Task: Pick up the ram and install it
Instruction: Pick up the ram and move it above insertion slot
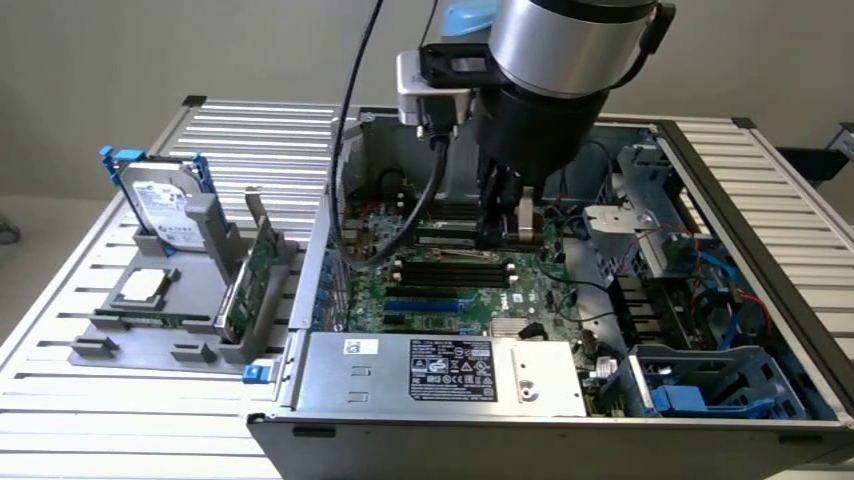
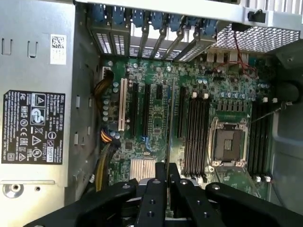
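Ram, the thin green circuit-board stick [image 2: 169, 123], sits pinched edge-on in your narrow tool [image 2: 167, 166] over the green motherboard [image 2: 156, 101]. It looks like the insertion stage, so square it to a long black slot [image 2: 196, 137].

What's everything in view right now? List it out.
table: 1, silver slats, under everything
case: 1, grey, open, on table
motherboard: 1, green, inside case
power supply: 1, silver, black label, in case
socket: 1, silver, empty, on motherboard
holder: 1, grey, on table, exterior view's left of case
hard drive: 1, silver, blue frame, upright in holder
processor: 1, silver, flat on holder
card: 1, green, upright in holder
ram: 1, green, edge-on between fingers, above motherboard
arm: 1, silver, over case
fingers: 2, black, shut on ram
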`<state>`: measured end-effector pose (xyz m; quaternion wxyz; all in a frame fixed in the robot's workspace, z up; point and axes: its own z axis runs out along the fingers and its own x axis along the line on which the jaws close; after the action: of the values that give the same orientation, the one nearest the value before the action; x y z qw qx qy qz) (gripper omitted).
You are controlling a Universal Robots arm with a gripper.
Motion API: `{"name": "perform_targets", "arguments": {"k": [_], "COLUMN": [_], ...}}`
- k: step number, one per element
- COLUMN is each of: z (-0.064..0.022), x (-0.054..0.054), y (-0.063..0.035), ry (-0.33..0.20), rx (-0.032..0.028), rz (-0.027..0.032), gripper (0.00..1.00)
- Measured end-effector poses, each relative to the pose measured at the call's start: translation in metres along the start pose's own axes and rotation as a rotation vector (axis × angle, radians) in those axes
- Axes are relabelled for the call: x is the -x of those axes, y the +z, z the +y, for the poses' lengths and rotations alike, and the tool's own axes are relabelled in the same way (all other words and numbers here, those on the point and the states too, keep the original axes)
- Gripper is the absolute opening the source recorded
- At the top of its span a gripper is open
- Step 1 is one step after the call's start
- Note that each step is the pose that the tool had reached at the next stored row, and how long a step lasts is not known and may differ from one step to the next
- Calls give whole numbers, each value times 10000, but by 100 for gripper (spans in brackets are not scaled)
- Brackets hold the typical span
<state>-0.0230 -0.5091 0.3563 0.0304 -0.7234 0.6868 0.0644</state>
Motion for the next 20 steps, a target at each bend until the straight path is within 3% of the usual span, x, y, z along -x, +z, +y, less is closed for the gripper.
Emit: {"name": "perform_targets", "arguments": {"k": [6,10,13,18,19,20], "z": [-118,-135,-143,-154,-156,-159], "x": [240,412,537,714,753,797], "y": [92,154,189,234,244,259], "ry": [6,13,28,60,66,69], "rx": [5,13,27,56,63,64], "rz": [98,261,542,1176,1279,1333], "gripper": [14,14,14,14,14,14]}}
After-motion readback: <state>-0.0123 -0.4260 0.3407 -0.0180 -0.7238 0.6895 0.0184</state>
